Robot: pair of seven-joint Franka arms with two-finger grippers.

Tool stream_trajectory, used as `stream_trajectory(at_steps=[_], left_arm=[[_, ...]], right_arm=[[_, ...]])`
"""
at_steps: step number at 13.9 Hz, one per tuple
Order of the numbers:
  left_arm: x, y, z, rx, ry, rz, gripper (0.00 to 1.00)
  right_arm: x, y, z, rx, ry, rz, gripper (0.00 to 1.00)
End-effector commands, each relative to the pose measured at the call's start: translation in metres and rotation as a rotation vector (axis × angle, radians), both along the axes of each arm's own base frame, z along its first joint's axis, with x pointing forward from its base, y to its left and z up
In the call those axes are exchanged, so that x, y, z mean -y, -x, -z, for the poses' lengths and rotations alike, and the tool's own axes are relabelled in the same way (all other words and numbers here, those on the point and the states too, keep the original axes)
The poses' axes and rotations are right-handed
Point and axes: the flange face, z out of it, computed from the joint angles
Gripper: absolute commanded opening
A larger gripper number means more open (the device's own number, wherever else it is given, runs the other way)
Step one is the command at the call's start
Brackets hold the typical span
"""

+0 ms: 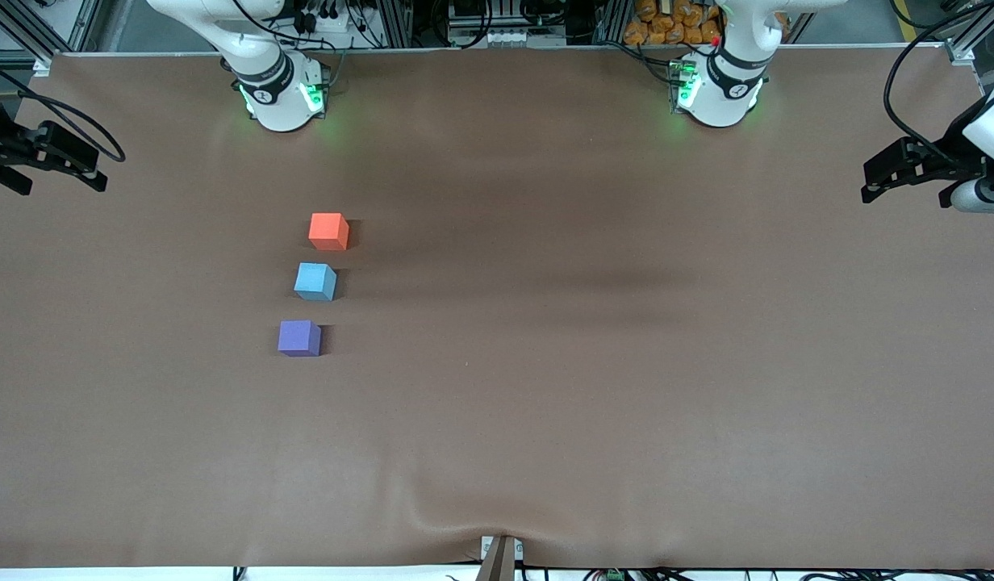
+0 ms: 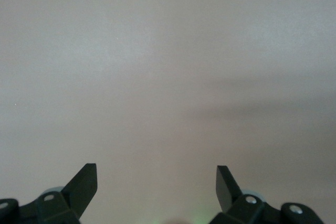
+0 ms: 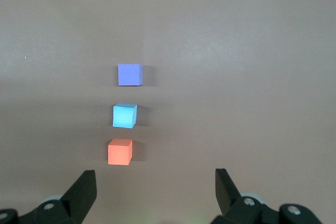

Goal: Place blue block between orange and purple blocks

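Three small cubes stand in a line on the brown table, toward the right arm's end. The blue block (image 1: 315,282) (image 3: 125,115) sits in the middle. The orange block (image 1: 328,231) (image 3: 120,152) is farther from the front camera, and the purple block (image 1: 298,337) (image 3: 129,74) is nearer to it. Small gaps separate all three. My right gripper (image 3: 156,178) hangs open and empty high over the table, short of the orange block. My left gripper (image 2: 156,174) is open over bare table, with no cube in its view. Both hands show in the front view.
The two arm bases (image 1: 279,93) (image 1: 719,89) stand along the table's edge farthest from the front camera. My right gripper, black with cables (image 1: 45,153), hangs at the right arm's end, and my left one, black and white, at the left arm's end.
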Motion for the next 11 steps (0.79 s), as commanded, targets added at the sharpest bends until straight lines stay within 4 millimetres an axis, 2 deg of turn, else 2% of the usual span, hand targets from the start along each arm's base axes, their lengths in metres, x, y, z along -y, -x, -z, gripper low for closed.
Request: stream_trajectory(at_steps=[1, 11], left_arm=[[0.0009, -0.0011, -0.0049, -0.003, -0.011, 0.012, 1.00], [-0.0007, -0.0012, -0.0049, -0.003, -0.003, 0.003, 1.00]], right_arm=[[0.0054, -0.0027, -0.0036, -0.006, 0.013, -0.006, 1.00], [0.0046, -0.0022, -0.0044, -0.005, 0.008, -0.006, 1.00]])
